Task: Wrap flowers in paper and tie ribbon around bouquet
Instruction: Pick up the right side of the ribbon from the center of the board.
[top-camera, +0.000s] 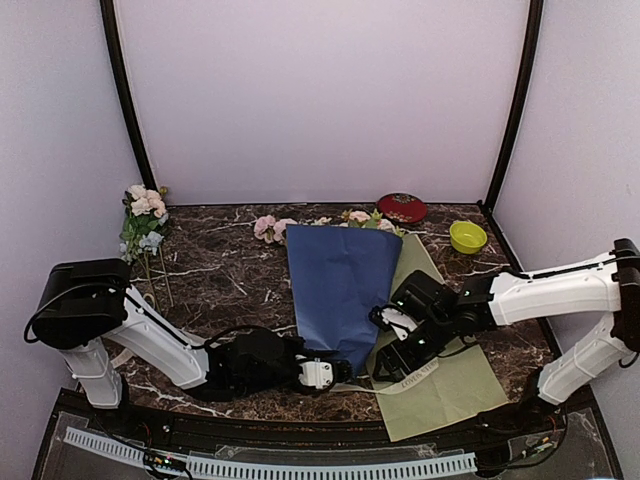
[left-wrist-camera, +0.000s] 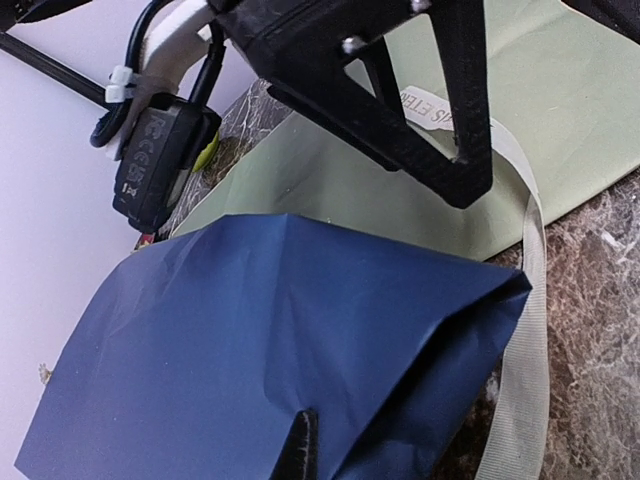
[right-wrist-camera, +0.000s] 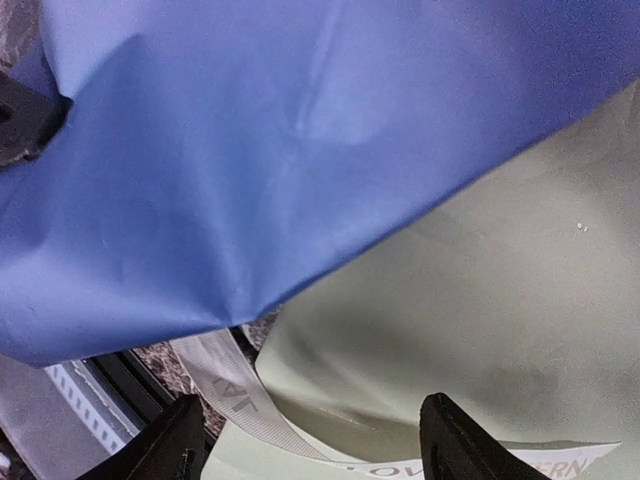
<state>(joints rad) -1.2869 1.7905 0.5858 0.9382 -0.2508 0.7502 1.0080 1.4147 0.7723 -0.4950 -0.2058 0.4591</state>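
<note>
Left tool (top-camera: 335, 371) clamps the narrow end of the paper (top-camera: 340, 280), flowers (top-camera: 270, 226) poking out at the end far from it. Right tool (right-wrist-camera: 315, 445), jaws apart, hangs just beside, over the ribbon (right-wrist-camera: 235, 390). One pinch alone may let the wrap spring open; reaching down could snag the green sheet (top-camera: 450, 390).

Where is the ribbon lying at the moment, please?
In the top view, the ribbon lies right of centre near the front edge, across the yellow-green sheet, beside the narrow end of the paper and close to the right gripper.
</note>
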